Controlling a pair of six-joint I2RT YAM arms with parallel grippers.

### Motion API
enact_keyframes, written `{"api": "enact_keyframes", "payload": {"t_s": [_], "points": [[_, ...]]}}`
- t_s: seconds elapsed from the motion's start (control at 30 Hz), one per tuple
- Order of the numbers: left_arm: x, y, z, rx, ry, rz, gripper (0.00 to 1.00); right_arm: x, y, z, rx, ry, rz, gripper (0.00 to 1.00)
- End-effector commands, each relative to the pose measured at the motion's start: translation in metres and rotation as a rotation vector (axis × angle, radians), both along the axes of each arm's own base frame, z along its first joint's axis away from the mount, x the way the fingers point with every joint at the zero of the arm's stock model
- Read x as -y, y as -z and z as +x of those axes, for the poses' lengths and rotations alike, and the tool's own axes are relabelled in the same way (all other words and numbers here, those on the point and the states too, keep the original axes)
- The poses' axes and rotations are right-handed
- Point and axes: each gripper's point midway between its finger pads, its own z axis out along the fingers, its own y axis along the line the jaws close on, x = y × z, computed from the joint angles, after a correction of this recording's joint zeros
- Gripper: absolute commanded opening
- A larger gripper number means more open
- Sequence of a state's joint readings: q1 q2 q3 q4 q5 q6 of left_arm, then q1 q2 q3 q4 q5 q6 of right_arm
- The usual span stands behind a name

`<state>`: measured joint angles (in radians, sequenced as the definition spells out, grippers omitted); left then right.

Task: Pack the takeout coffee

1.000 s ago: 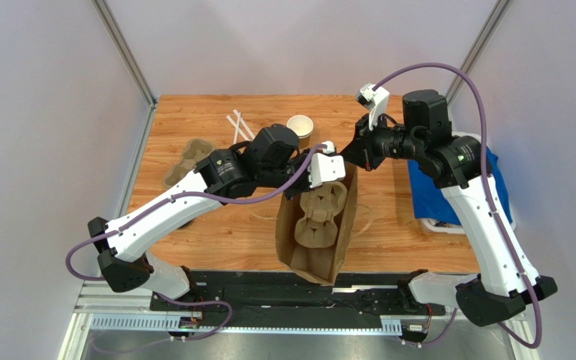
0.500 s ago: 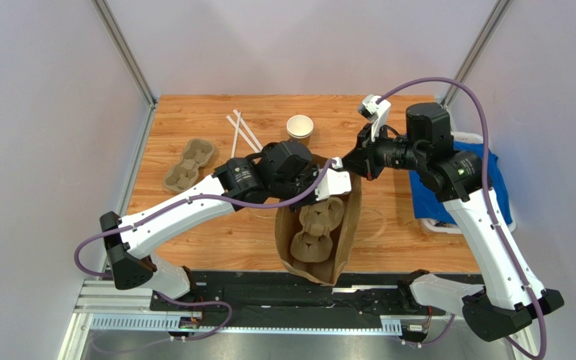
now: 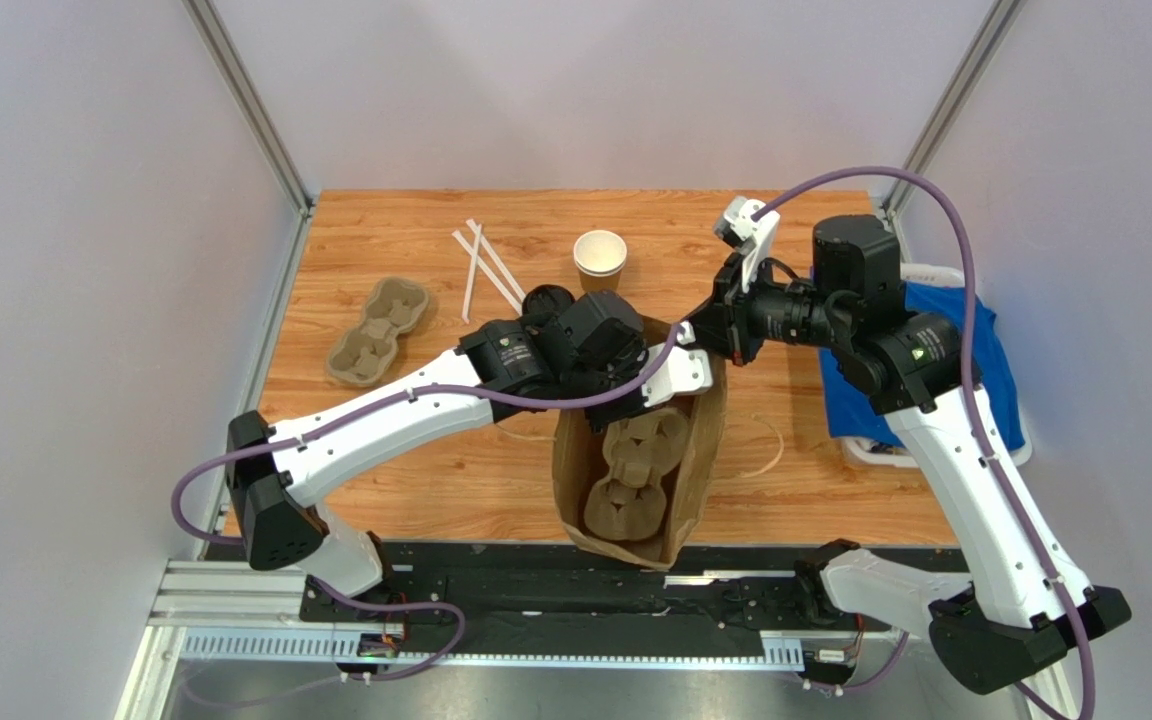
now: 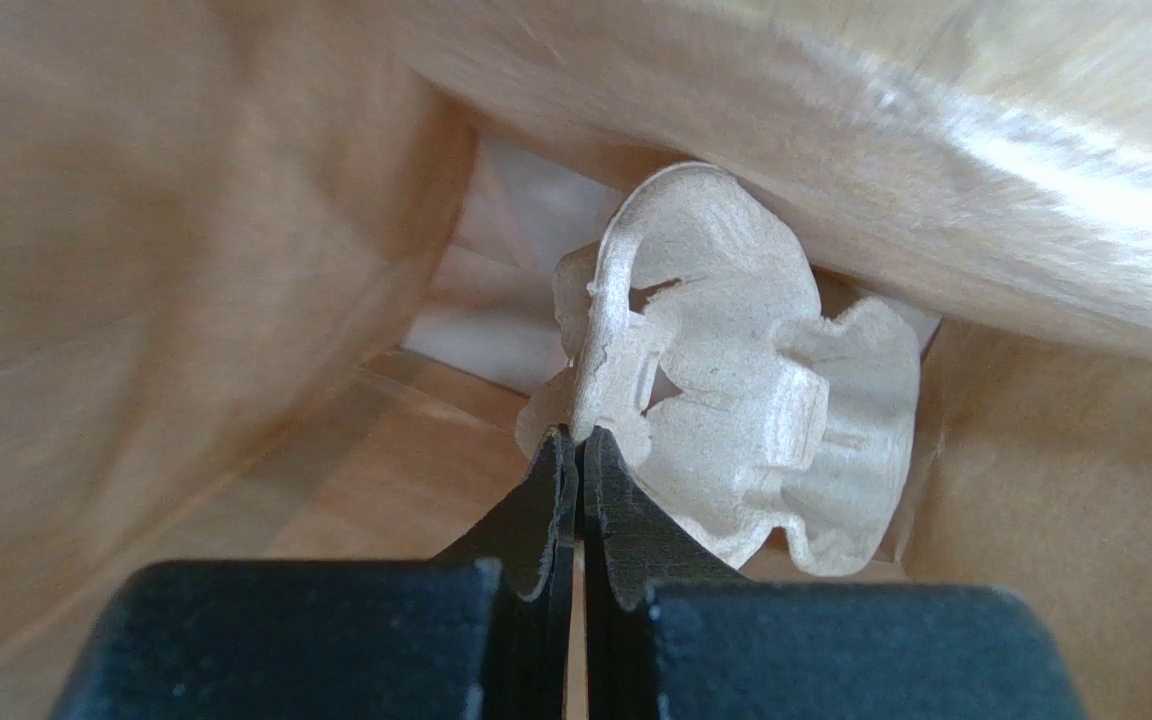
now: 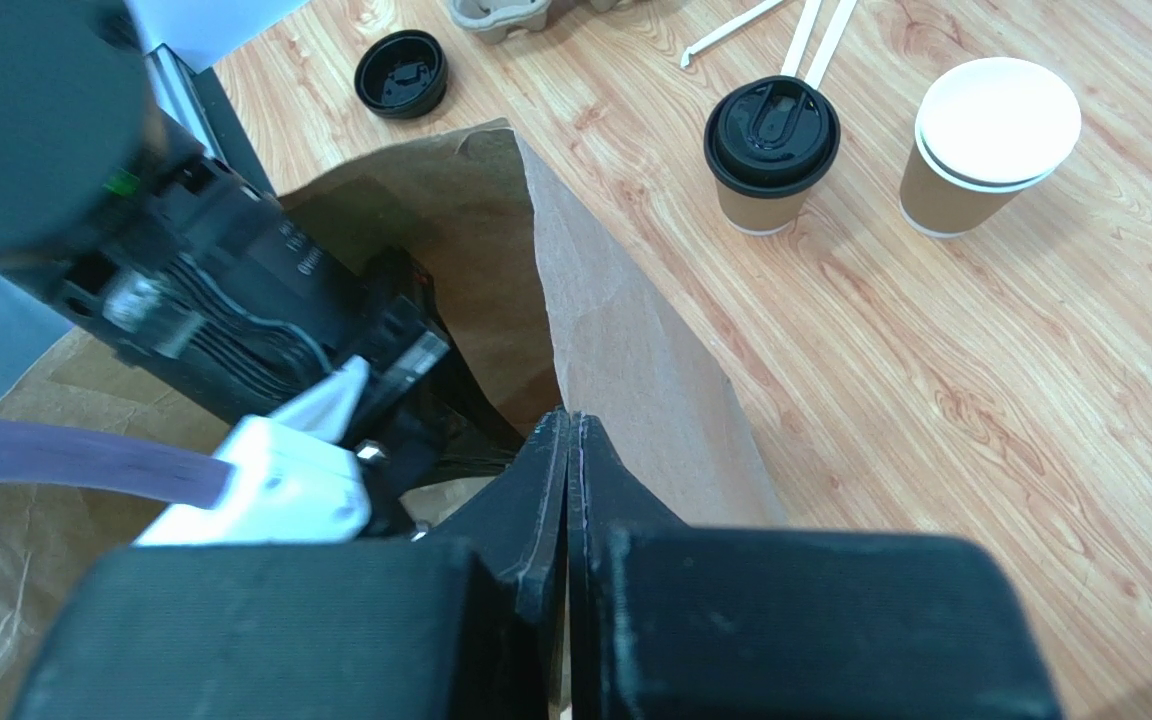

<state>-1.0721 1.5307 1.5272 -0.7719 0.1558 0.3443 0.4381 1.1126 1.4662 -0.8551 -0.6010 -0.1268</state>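
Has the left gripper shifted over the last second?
Yes: the left gripper moved down, deeper into the paper bag.

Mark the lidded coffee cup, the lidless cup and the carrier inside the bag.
lidded coffee cup (image 5: 772, 132): right wrist view, top of its black lid.
lidless cup (image 5: 997, 113): right wrist view, white inside.
carrier (image 4: 778, 413): left wrist view, pocket wall.
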Motion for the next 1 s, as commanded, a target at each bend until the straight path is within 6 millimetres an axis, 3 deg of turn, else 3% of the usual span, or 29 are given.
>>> {"api": "enact_keyframes", "payload": {"t_s": [0.0, 0.5, 0.6, 0.63, 0.73, 0.83, 0.97], "points": [[0.009, 0.005, -0.002, -0.026, -0.017, -0.038, 0.00, -0.002, -0.008, 0.000, 0.069, -0.032, 0.016, 0.00], [0.011, 0.037, -0.001, -0.089, -0.065, 0.001, 0.00, -0.003, 0.005, 0.008, 0.071, -0.058, 0.013, 0.00], [0.009, 0.037, 0.008, -0.064, -0.095, 0.012, 0.09, -0.003, 0.005, 0.008, 0.075, -0.062, 0.011, 0.00], [0.008, 0.033, 0.011, -0.051, -0.103, 0.006, 0.19, -0.002, 0.005, 0.008, 0.078, -0.062, 0.011, 0.00], [0.006, 0.017, 0.017, -0.004, -0.108, -0.029, 0.32, -0.002, 0.007, 0.008, 0.073, -0.064, 0.009, 0.00], [0.008, 0.001, 0.018, 0.027, -0.097, -0.069, 0.41, -0.001, 0.007, 0.008, 0.077, -0.063, 0.007, 0.00], [0.009, -0.022, 0.017, 0.059, -0.077, -0.118, 0.43, 0.000, 0.007, 0.009, 0.080, -0.052, 0.001, 0.00]]}}
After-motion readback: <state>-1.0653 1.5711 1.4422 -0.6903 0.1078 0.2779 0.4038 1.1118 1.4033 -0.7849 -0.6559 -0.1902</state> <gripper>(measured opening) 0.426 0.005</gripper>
